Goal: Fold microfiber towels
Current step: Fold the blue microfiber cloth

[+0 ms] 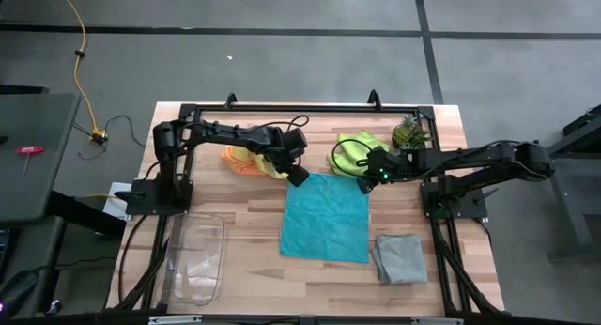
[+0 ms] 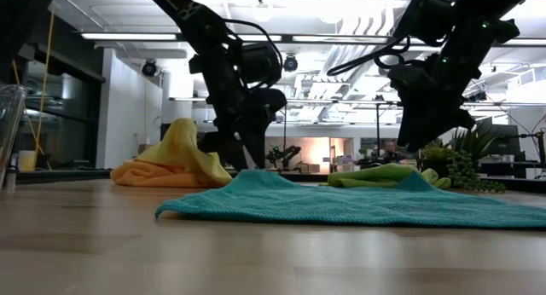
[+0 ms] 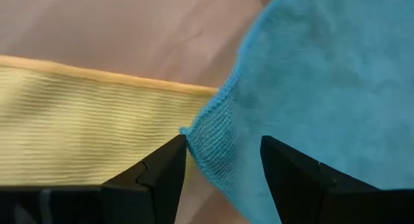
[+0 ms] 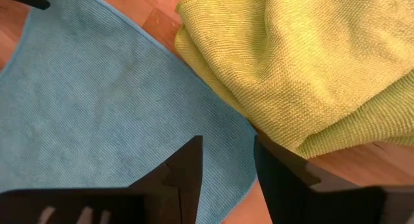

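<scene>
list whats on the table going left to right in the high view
clear plastic tray → yellow and orange towels → left claw → teal towel → grey towel

The left gripper (image 3: pixel 223 169) holds its two dark fingers (image 3: pixel 162 175) apart over the corner of a teal blue microfiber towel (image 3: pixel 310 88), with a ribbed yellow microfiber cloth (image 3: pixel 77 127) just beside it on the wooden table (image 3: pixel 129 26).
</scene>
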Available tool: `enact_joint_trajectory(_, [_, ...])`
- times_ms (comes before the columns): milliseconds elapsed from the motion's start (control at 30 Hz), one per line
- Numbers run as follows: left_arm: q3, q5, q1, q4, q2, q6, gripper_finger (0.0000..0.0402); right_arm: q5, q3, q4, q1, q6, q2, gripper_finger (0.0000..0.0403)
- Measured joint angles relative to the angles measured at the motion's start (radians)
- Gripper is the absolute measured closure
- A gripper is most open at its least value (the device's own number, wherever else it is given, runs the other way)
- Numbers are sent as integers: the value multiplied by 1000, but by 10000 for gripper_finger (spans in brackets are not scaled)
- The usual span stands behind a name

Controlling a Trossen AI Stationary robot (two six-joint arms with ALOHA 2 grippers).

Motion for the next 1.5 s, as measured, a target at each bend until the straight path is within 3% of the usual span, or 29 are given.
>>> enact_joint_trajectory(167, [0,74,-2,10,0,0,214,0,0,0,0,-3,0,272])
enact_joint_trajectory(500, [0,61,-7,39,-38,24,214,-2,0,2,0,5,0,272])
enact_joint_trajectory(733, [0,47,-5,91,-71,24,214,10,-24,-127,0,225,11,272])
enact_joint_trajectory(1000, [0,47,-7,98,-71,43,214,-26,-152,134,0,271,22,272])
enact_joint_trajectory(1200, [0,47,-7,98,-70,43,214,53,-152,155,-1,222,22,272])
enact_joint_trajectory(1500, [0,47,-5,111,-70,43,214,-11,-151,232,-14,150,94,272])
